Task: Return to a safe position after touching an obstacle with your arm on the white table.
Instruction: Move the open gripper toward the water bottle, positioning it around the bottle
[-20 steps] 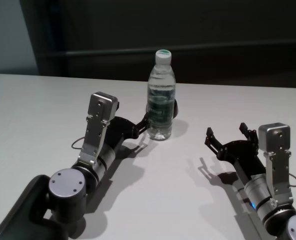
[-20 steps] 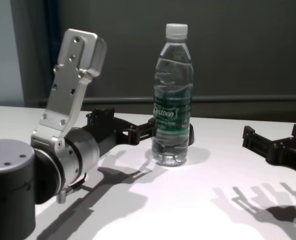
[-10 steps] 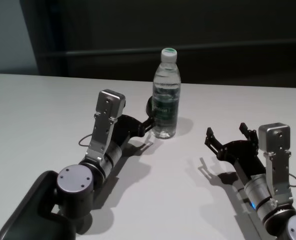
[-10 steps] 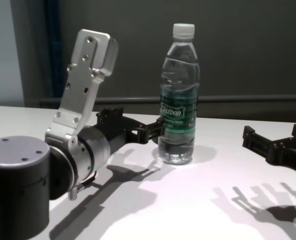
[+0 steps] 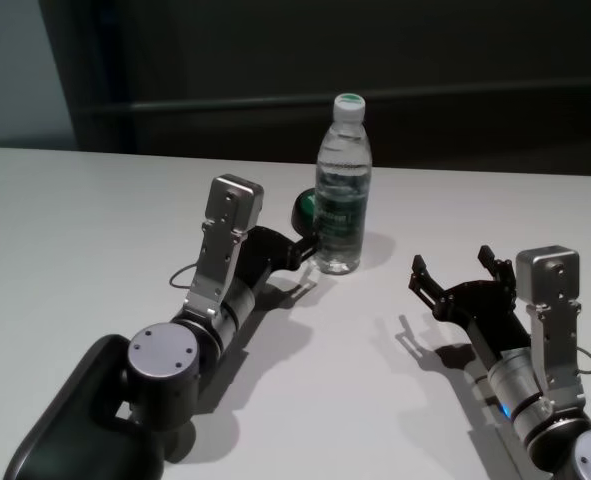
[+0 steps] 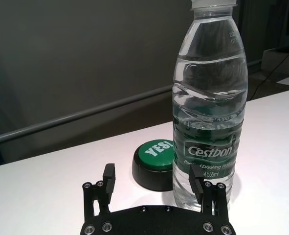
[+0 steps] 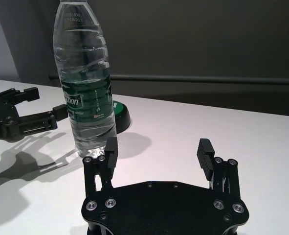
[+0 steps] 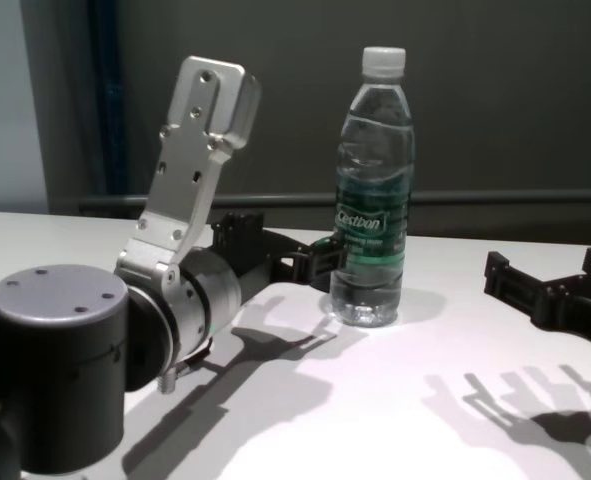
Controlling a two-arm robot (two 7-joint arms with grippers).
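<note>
I see the water bottle (image 5: 342, 186) standing upright on the white table (image 5: 65, 220), well toward its far side, and I place everything else from it. My left gripper (image 6: 156, 180) sits low over the table right at the bottle's base, on its left side; its fingers are spread wide with nothing between them, and the fingertip (image 6: 198, 179) nearest the bottle is just beside the clear wall or touching it, I cannot tell which. Just behind the bottle and a little to its left lies a low black dome with a green top (image 6: 154, 163), close to the bottle's foot. My right gripper (image 7: 157, 155) rests near the table to the right of the bottle and nearer to me, well apart from it, fingers wide apart and holding nothing.
</note>
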